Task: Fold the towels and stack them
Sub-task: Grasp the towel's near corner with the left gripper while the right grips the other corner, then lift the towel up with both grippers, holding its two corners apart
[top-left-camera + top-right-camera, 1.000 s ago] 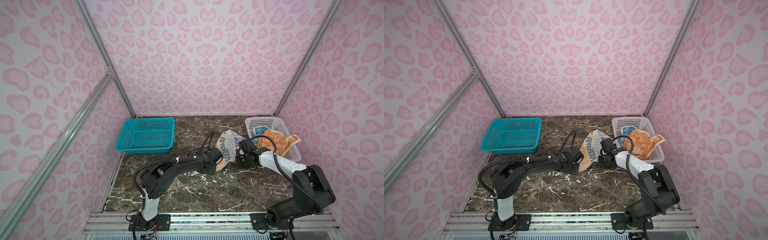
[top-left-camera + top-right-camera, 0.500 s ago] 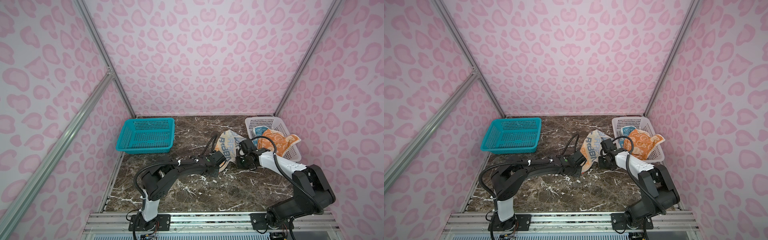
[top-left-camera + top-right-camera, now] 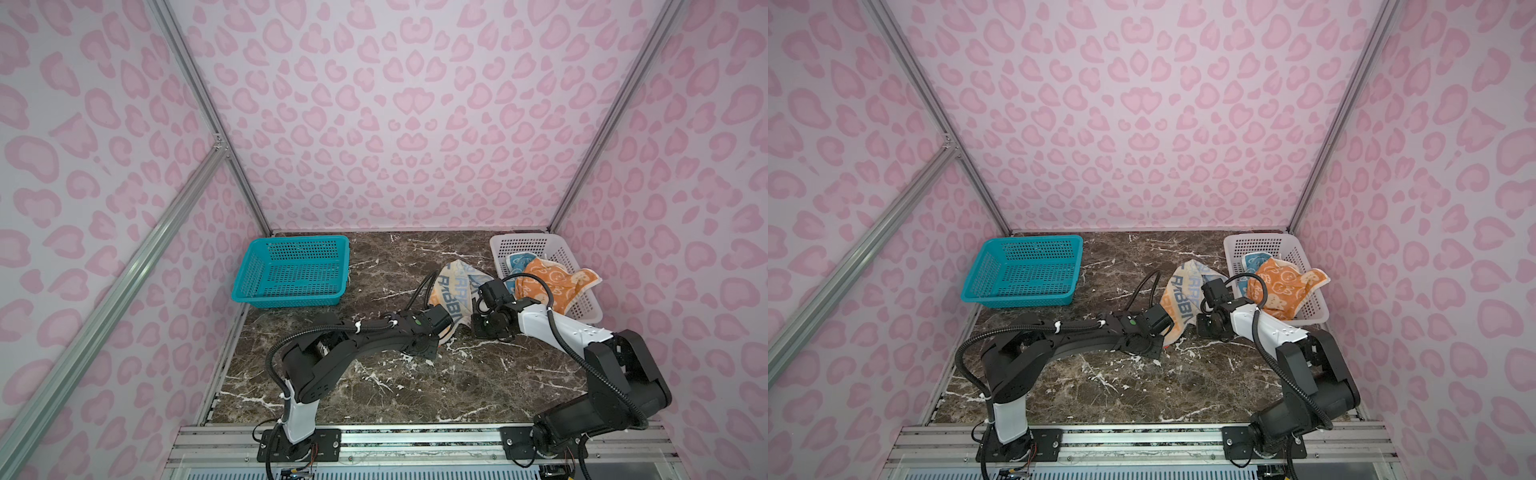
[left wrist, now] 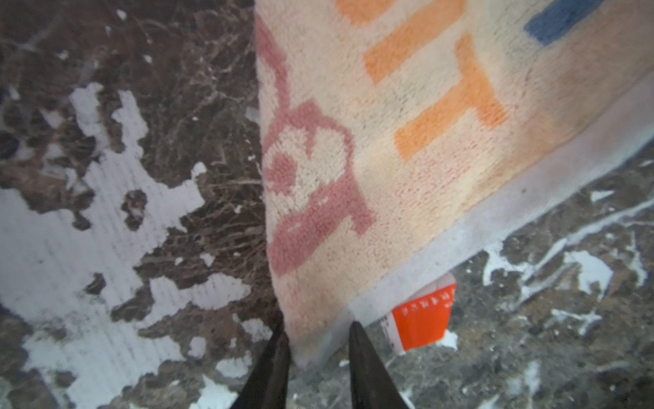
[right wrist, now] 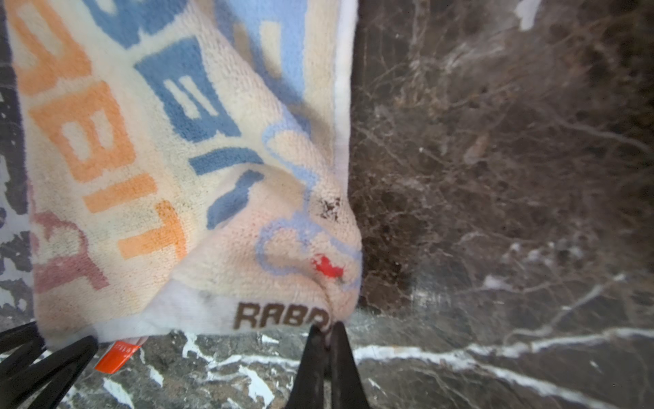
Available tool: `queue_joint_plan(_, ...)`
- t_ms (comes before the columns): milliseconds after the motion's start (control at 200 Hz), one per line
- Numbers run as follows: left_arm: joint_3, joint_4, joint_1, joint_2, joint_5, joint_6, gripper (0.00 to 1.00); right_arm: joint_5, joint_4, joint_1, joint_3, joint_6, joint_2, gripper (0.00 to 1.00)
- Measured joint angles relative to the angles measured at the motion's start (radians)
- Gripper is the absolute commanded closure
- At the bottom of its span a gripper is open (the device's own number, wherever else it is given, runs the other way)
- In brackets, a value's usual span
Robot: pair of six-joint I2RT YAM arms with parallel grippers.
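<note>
The cream towel (image 3: 451, 286) with blue and orange "RABBIT" letters lies crumpled on the marble table, between the two baskets, in both top views. My left gripper (image 4: 318, 336) is closing on its near corner, where an orange tag (image 4: 421, 318) sticks out. My right gripper (image 5: 327, 329) is shut on the neighbouring corner of the same cream towel (image 5: 159, 177), by the brown printed hem. The orange towel (image 3: 548, 282) and the blue towel (image 3: 515, 262) lie bunched in the white basket (image 3: 523, 237); the orange one hangs over its right rim.
A teal basket (image 3: 291, 241) stands at the back left with nothing in it. The white basket stands against the right wall. Both arms reach in low from the front rail, their wrists close together. Cables loop above each wrist.
My left gripper has slid a little to the right onto the cream towel's corner and its jaws have narrowed. The right arm and the towel have hardly moved.
</note>
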Motion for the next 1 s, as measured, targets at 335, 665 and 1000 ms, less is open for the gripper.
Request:
queue_joint_plan(335, 0.007, -0.006, -0.004, 0.022, -0.013, 0.003, 0.95, 0.000, 0.006, 0.000, -0.006, 0.003, -0.004, 1.00)
queue_joint_plan(665, 0.013, -0.064, 0.014, -0.029, 0.030, 0.004, 0.97, 0.000, -0.047, 0.000, 0.055, 0.002, -0.048, 1.00)
queue_joint_plan(1000, 0.424, -0.284, 0.249, -0.192, 0.051, 0.085, 0.97, -0.001, -0.189, 0.000, 0.465, -0.031, -0.116, 1.00)
